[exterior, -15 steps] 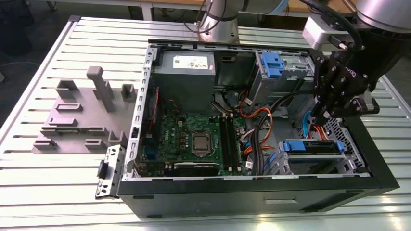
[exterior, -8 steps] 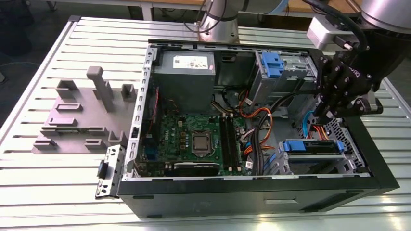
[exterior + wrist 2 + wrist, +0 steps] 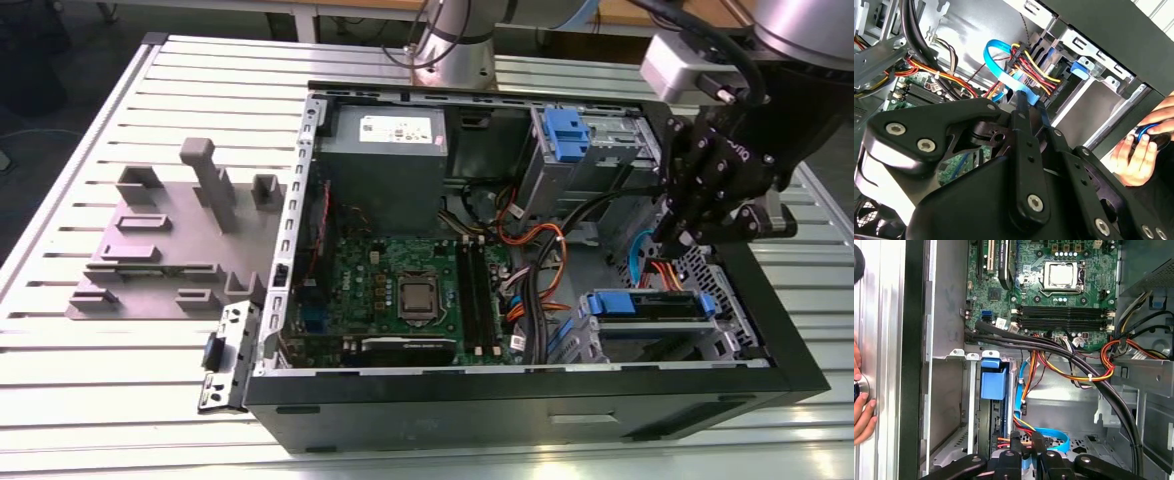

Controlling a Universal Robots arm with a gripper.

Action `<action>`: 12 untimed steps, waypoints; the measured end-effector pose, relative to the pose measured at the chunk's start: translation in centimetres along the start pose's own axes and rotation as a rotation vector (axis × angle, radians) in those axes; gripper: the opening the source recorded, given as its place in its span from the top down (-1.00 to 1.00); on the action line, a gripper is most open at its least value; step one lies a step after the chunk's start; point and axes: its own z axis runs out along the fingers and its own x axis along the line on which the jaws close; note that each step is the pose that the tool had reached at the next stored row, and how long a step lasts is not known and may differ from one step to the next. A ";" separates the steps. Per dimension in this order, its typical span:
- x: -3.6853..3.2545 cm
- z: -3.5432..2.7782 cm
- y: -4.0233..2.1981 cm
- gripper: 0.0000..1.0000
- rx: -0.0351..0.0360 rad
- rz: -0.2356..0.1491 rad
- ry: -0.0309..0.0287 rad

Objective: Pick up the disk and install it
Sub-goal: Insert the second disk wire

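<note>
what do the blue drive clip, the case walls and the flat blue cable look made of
Blue drive clip: looks like moulded plastic, matte, even blue, with soft rounded edges.
Case walls: probably bare sheet metal, dull grey, with folded tabs and punched holes.
Flat blue cable: seemingly a flexible plastic-jacketed ribbon, slightly glossy, since it holds a smooth loop.

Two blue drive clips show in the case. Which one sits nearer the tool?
The clip at the case's front corner, just below the tool. The other clip sits in the far bay beside the grey power supply.
</note>
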 end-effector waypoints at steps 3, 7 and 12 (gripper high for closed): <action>0.00 0.02 -0.06 0.53 -0.0058 0.003 -0.0001; -0.01 0.16 -0.11 0.53 -0.0096 0.008 -0.0001; -0.02 0.18 -0.12 0.53 -0.0097 0.008 0.0000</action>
